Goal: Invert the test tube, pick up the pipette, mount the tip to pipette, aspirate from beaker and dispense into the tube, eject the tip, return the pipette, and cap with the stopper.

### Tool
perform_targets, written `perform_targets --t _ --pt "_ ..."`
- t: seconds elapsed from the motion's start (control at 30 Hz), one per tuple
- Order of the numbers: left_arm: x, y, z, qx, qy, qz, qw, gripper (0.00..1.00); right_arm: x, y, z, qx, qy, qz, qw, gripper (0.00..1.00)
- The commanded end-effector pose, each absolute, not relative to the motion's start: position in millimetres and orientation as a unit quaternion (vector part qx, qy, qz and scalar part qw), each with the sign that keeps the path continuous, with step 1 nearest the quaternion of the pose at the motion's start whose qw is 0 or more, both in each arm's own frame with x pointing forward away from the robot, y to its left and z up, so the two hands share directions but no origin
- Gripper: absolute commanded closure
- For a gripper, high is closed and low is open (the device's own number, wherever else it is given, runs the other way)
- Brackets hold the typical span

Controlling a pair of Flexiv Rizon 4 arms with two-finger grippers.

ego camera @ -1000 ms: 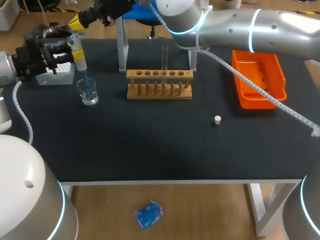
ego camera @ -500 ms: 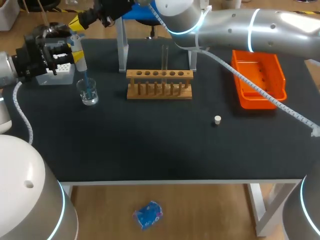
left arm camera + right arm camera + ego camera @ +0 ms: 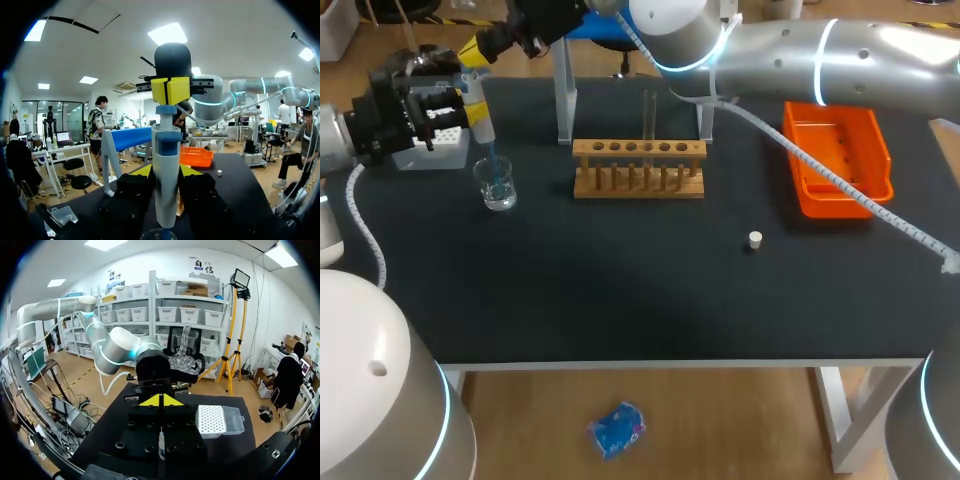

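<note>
My left gripper (image 3: 468, 106) is shut on the white and blue pipette (image 3: 477, 112), held upright at the table's far left. The pipette's blue tip dips into the glass beaker (image 3: 498, 186). My right arm reaches across from the right, and its shut gripper (image 3: 474, 52) rests on the pipette's top. In the left wrist view the pipette (image 3: 167, 145) stands between my fingers, the right gripper (image 3: 170, 90) on its plunger. The right wrist view shows its shut gripper (image 3: 161, 400) above the pipette (image 3: 161, 442). The test tube (image 3: 649, 115) stands upright in the wooden rack (image 3: 638, 166). The white stopper (image 3: 755, 239) lies on the mat.
A tip box (image 3: 442, 137) sits behind my left gripper. The pipette stand (image 3: 563, 92) rises behind the rack. An orange bin (image 3: 835, 155) stands at the back right.
The right gripper's yellow tips have edged slightly down toward the pipette's top. Nothing else has moved.
</note>
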State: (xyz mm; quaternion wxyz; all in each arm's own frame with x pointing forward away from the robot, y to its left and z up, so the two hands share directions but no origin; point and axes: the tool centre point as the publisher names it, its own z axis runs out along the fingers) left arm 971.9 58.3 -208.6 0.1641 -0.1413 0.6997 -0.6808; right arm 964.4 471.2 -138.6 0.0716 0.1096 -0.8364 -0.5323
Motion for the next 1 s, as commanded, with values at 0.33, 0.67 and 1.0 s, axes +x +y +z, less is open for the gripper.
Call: perform_targets --t 0.33,0.67,1.0 --pt "972 58 -205 -0.141 0.699 -0.681 0.165 1.0 962 470 -149 0.104 -0.836 -0.533 0.074 1.0" --pt "972 58 -205 -0.141 0.699 -0.681 0.165 1.0 959 469 -153 0.098 -0.836 -0.534 0.076 1.0" --pt "972 58 -205 -0.141 0.699 -0.681 0.165 1.0 958 467 -155 0.092 -0.836 -0.536 0.076 1.0"
